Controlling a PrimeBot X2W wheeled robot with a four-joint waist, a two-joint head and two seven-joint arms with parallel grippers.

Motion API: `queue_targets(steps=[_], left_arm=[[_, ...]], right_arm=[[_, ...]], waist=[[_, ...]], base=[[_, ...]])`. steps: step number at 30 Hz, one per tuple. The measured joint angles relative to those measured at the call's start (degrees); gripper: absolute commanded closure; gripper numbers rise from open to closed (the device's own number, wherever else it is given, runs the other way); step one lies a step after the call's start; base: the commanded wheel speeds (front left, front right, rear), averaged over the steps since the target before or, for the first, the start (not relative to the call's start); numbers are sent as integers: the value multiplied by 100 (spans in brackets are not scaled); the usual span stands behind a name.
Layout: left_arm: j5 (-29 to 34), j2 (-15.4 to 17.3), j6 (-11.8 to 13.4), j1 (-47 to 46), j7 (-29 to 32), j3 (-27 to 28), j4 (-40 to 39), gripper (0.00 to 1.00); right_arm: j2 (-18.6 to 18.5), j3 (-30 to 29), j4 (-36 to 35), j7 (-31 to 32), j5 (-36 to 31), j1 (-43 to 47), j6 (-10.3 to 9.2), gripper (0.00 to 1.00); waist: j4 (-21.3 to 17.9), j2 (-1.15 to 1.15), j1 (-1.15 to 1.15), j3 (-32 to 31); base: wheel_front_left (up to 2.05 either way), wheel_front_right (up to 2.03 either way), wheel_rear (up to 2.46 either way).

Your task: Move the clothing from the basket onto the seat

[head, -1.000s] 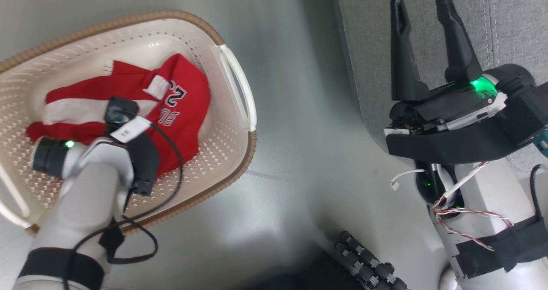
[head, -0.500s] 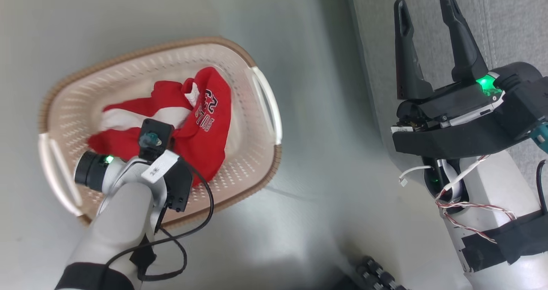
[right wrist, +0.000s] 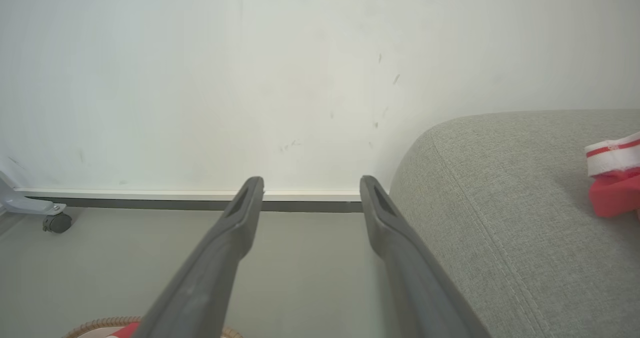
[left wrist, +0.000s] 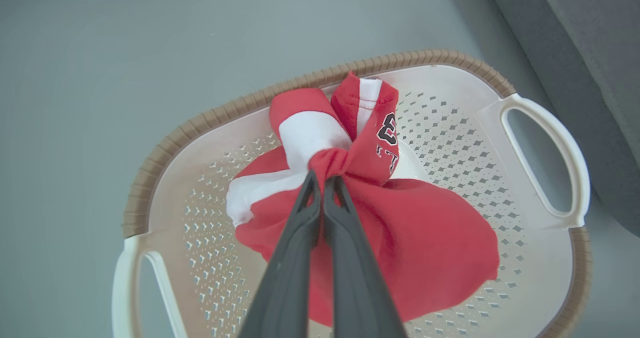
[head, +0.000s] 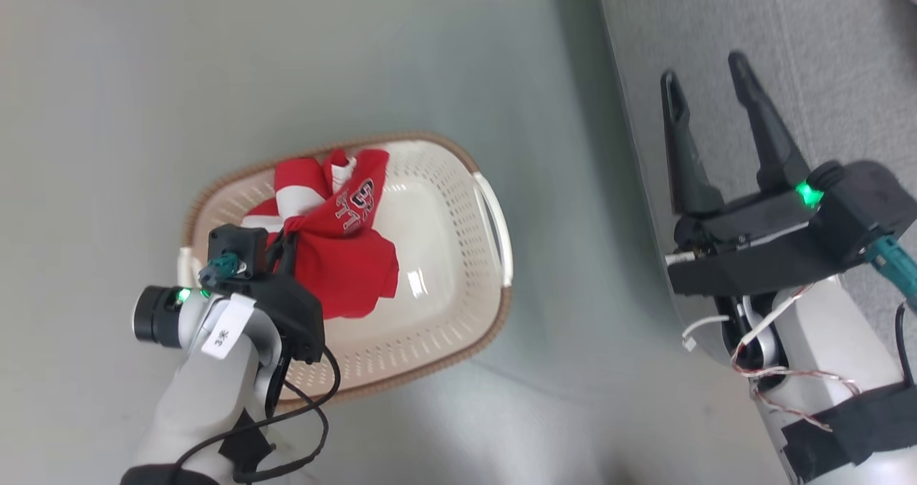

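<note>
Claws, 2: left claw (left wrist: 322, 183) clenched on a bunched fold of the garment (left wrist: 425, 248), red with white bands. The rest hangs beyond and below its tips, over the basket (left wrist: 200, 123). The right claw (right wrist: 310, 179) is released, fingers spread, nothing between them.
Basket, 1: brown rim, two white handles (left wrist: 577, 183), beneath the left claw.
Garments, 2: the second garment (right wrist: 612, 178) lies on the seat (right wrist: 500, 203), right of the right claw.
Writing: numeral "3" on the held garment; smaller letters unreadable.
</note>
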Motion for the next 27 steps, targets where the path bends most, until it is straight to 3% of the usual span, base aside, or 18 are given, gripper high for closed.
queue_targets(steps=[12,27], left_arm=[[-379,-43,-202,377,-247,260,-172,100],[-661,-86,-356,921,-296,468,-1254,100]], right_arm=[[-89,59,245,103,33,562,27,0],[-114,177,424,303,152,1287,51,0]], waist=[[342,0,0,-1028],[650,0,-1,-2254]], base=[[0,0,0],[0,0,0]])
